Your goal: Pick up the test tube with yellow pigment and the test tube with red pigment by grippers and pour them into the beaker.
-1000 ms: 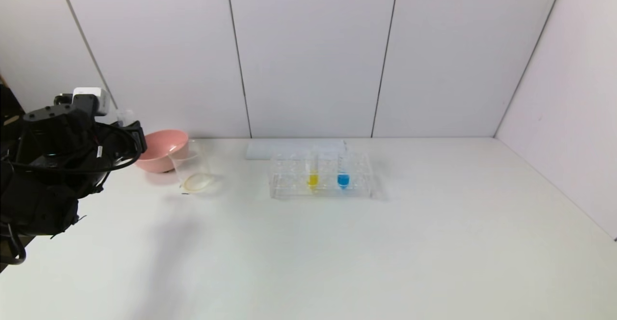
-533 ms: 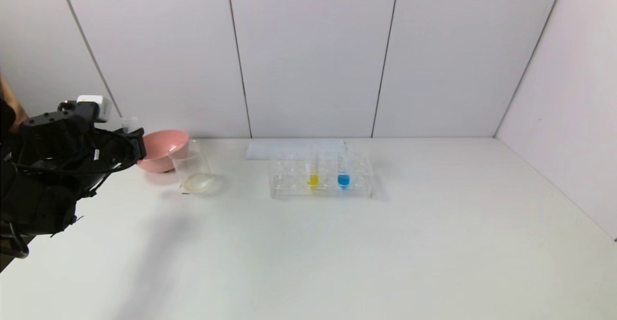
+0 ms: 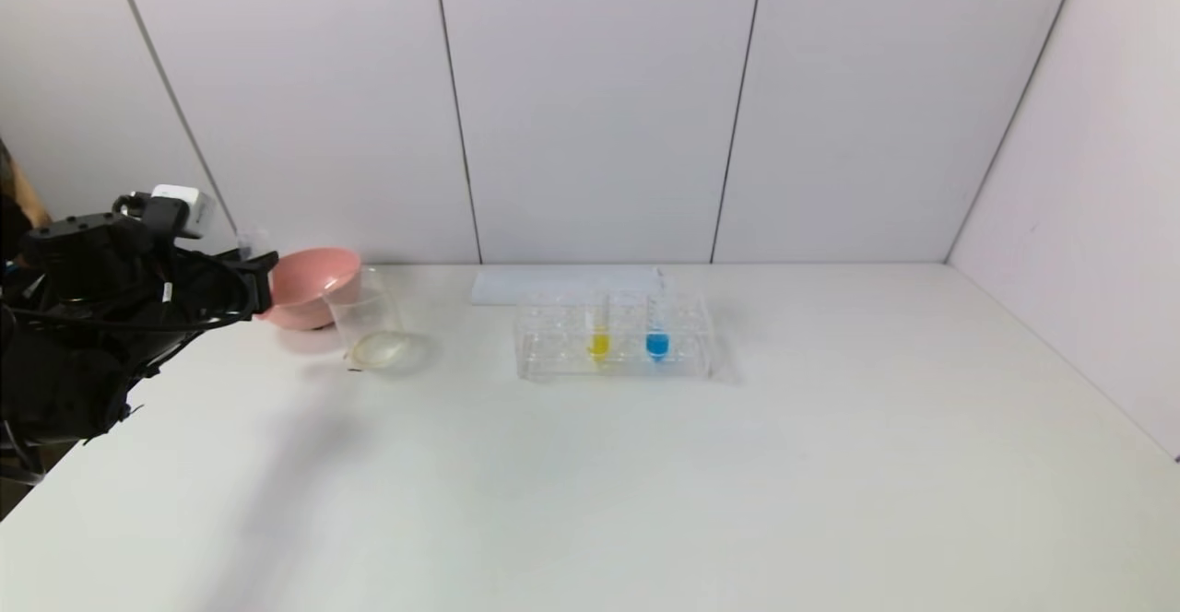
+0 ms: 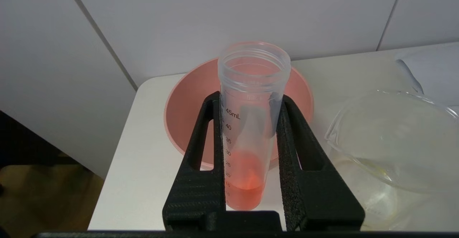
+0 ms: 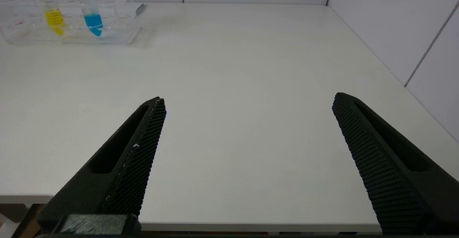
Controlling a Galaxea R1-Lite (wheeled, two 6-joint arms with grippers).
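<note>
My left gripper [image 3: 258, 280] is shut on the test tube with red pigment [image 4: 249, 123], held upright just left of the pink bowl at the table's far left; only the tube's rim [image 3: 247, 241] shows in the head view. The left gripper [image 4: 249, 100] clamps the tube's middle. The clear beaker [image 3: 367, 319] stands right of the bowl and also shows in the left wrist view [image 4: 394, 137]. The test tube with yellow pigment [image 3: 599, 328] stands in the clear rack [image 3: 553, 340]; it also shows in the right wrist view [image 5: 53, 14]. My right gripper [image 5: 247, 103] is open and empty at the near table edge.
A pink bowl [image 3: 313, 285] sits behind and left of the beaker. A tube with blue liquid [image 3: 656, 331] stands beside the yellow one in the rack. A white sheet [image 3: 553, 282] lies behind the rack. Walls close the back and right.
My left gripper with the red tube has drifted a little lower, beside the pink bowl. The rack, beaker and bowl have not moved.
</note>
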